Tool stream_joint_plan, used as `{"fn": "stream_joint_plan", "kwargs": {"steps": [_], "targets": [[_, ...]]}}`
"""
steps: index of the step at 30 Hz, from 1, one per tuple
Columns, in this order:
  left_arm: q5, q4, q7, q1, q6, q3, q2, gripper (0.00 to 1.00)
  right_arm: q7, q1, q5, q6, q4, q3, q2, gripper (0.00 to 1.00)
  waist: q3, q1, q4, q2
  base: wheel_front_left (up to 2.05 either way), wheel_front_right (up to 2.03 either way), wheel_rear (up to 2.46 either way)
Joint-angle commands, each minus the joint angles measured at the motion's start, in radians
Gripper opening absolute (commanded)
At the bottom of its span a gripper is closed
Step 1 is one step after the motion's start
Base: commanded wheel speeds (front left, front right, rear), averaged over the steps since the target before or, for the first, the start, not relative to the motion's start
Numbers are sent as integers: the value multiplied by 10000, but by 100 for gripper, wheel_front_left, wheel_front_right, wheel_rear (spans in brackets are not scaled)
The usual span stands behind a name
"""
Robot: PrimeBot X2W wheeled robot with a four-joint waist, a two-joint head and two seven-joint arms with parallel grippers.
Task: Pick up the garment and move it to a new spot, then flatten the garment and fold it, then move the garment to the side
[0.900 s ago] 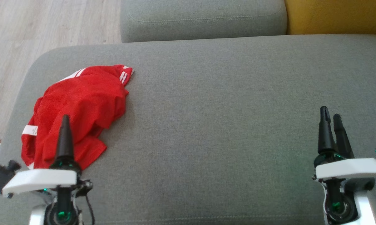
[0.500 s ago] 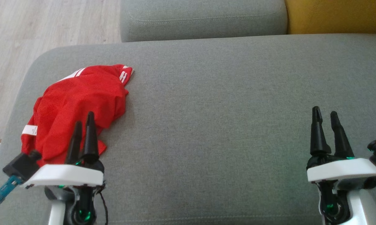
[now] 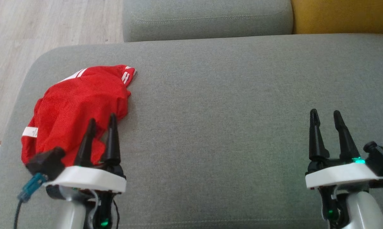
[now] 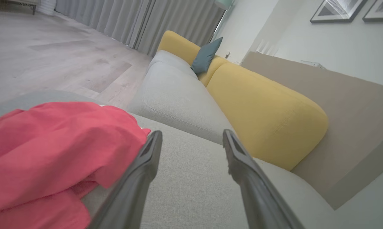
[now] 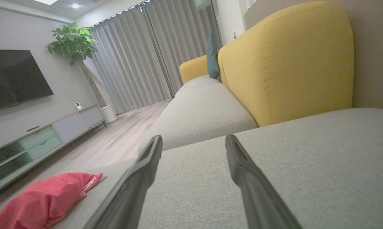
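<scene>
A crumpled red fabric garment with white stripes [image 3: 77,108] lies in a loose heap at the left end of a wide grey upholstered sofa seat [image 3: 226,111], close to its rounded corner. Two white stripes show along its far edge, another white band on its left side, and a folded flap points toward the robot. It is the one garment in sight, and nothing grips it.

The left gripper [image 3: 101,118] hovers at the garment's near right edge with its two dark fingers spread apart and empty. In the left wrist view the red cloth [image 4: 51,149] sits just left of the left gripper's [image 4: 191,135] fingers, bare grey fabric between them. The right gripper [image 3: 325,112] is well apart from the garment, over the seat's right end, its two fingers likewise parted and holding nothing. From the right wrist view the heap [image 5: 45,200] lies far off to the left of that gripper [image 5: 194,138].

A second grey seat cushion [image 3: 207,19] lies beyond the first, beside a mustard-yellow backrest [image 3: 341,16]. One teal throw pillow [image 4: 205,55] leans on the yellow upholstery, and two framed pictures [image 4: 337,9] hang above.
</scene>
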Motion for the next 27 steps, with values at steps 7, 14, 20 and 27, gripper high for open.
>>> {"fn": "stream_joint_plan", "kwargs": {"steps": [7,14,20,27], "targets": [[1480,-459,-349,-414,631,-452,462,100,-352,-340,-1315,57,-477,427,-80,100,-20,0,-14,0,0,0,0],[2686,-390,-554,-558,1273,-1375,998,100,-559,-312,-2366,62,-567,549,-84,100,-22,0,-51,0,0,0,0],[3473,-363,-700,-745,1838,-2184,1431,100,-706,-346,-3274,65,-669,768,-87,100,-12,-1,-85,0,0,0,0],[3405,-673,-905,-803,2539,-2457,1430,100,-913,-309,-3289,69,-775,805,-91,100,-8,-1,-71,0,0,0,0]]}}
